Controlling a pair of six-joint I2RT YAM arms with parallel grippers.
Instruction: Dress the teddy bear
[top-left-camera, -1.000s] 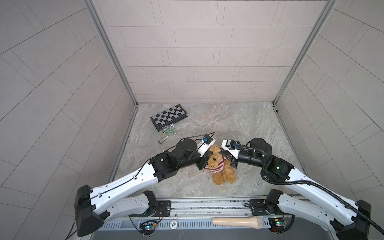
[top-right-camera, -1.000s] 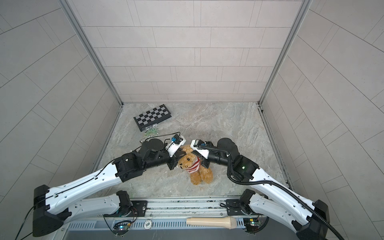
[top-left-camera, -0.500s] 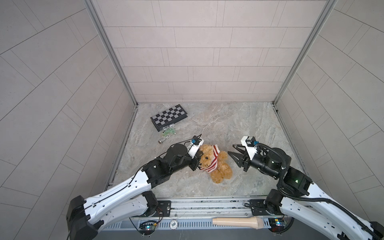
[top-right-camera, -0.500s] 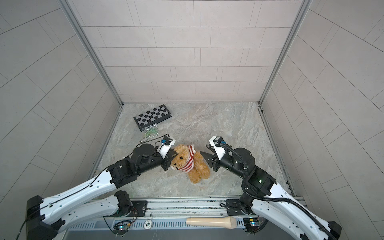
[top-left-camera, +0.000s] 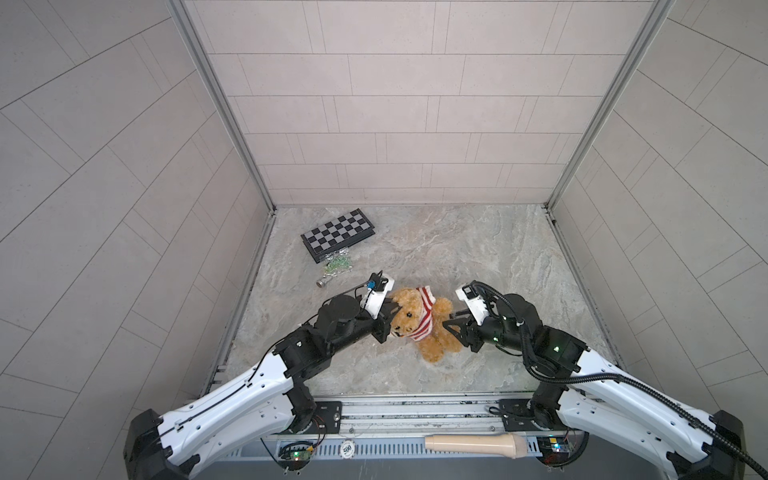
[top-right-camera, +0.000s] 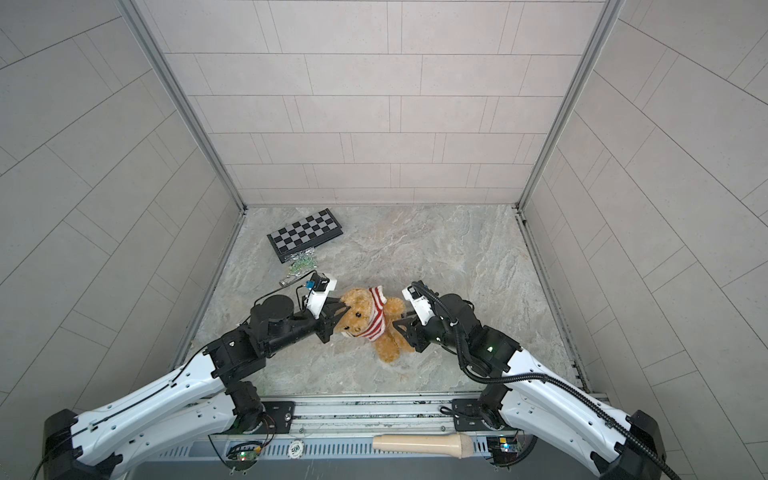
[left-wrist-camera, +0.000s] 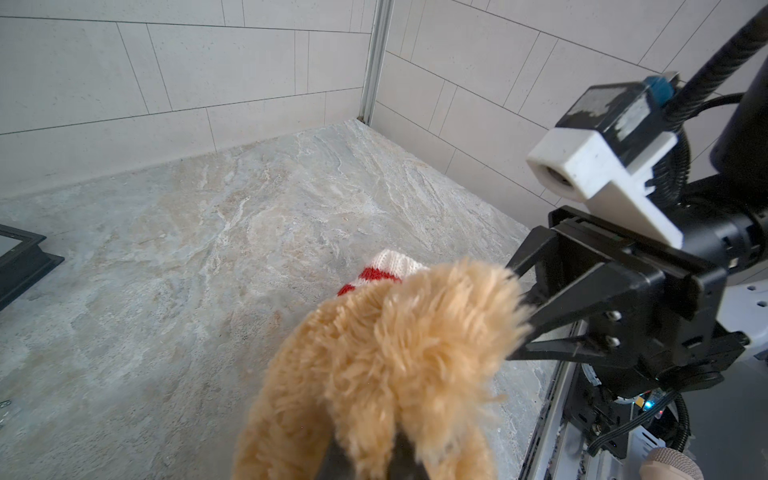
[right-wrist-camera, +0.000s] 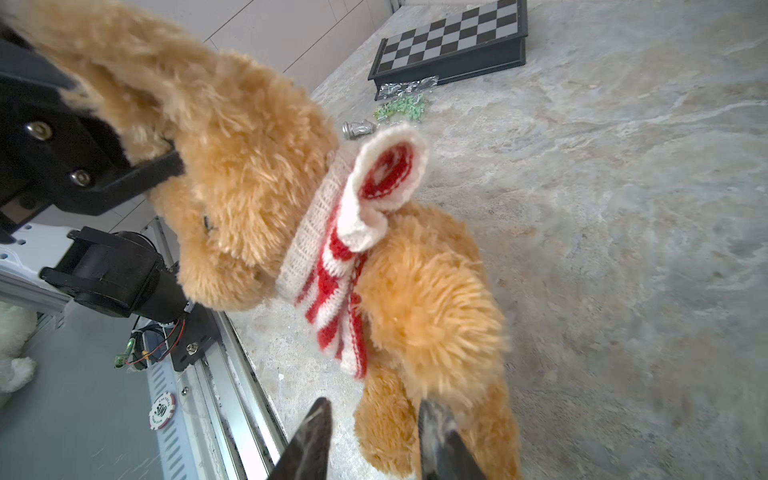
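Note:
The teddy bear (top-left-camera: 434, 347), golden-tan and fluffy, lies at the middle front of the floor, shown in both top views (top-right-camera: 390, 345). A red-and-white striped sweater (top-left-camera: 420, 322) is bunched round its neck, with one sleeve standing empty (right-wrist-camera: 386, 174). My left gripper (top-left-camera: 390, 320) is shut on the fur of the bear's head (left-wrist-camera: 374, 374) and holds it up. My right gripper (right-wrist-camera: 374, 415) is open at the bear's lower body, one leg lying between its fingers with a gap on one side.
A chessboard (top-left-camera: 338, 235) lies at the back left, with a bag of green pieces (top-left-camera: 336, 264) and a small metal cylinder (top-left-camera: 322, 283) in front of it. On the front rail sit a cream handle (top-left-camera: 473, 444) and a poker chip (top-left-camera: 347, 449).
My right gripper let go of the bear, drew back with wide jaws, then came in again at its lower body with jaws narrower. The left gripper pulled the head leftward.

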